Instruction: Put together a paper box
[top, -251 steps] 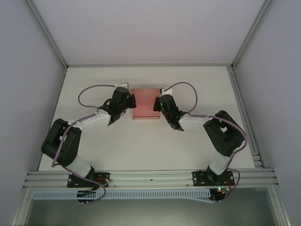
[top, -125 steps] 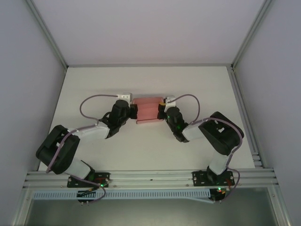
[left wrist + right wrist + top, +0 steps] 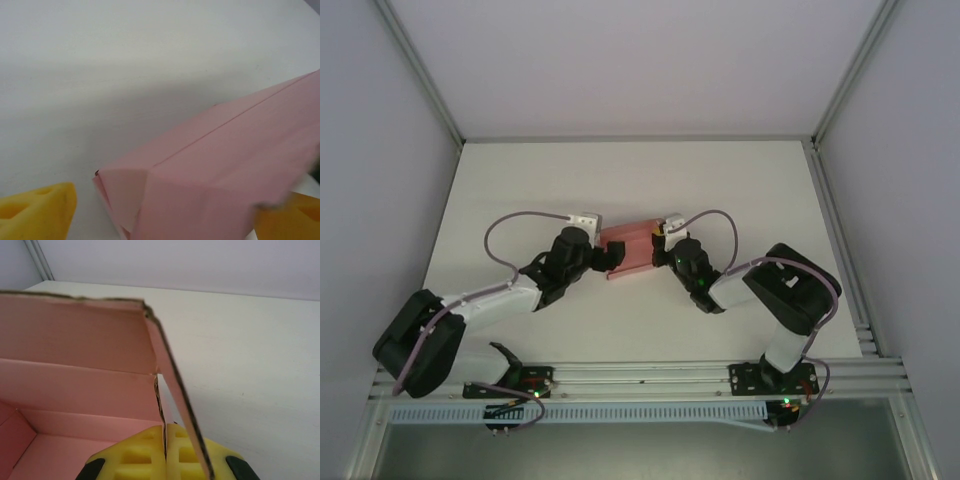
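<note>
The pink paper box [image 3: 632,250] is held above the white table [image 3: 620,180] between my two grippers, partly folded, with a wall standing up. In the left wrist view the paper box [image 3: 225,165] shows a creased panel and a folded corner flap. My left gripper [image 3: 607,256] [image 3: 165,220] is open around that end; one yellow fingertip [image 3: 40,212] stands clear of the card. My right gripper [image 3: 665,252] [image 3: 165,452] is shut on a thin side wall of the paper box [image 3: 75,370], and a loose flap leans over its right fingertip [image 3: 192,455].
Grey enclosure walls [image 3: 380,150] stand close on the left, right and back. An aluminium rail [image 3: 640,378] with both arm bases runs along the near edge. Purple cables [image 3: 510,225] loop over each forearm. White tabletop lies beyond the box.
My left gripper has opened and let go of the box's left end. Both arms have drawn in toward the near side, and the box has dropped lower and folded up narrower.
</note>
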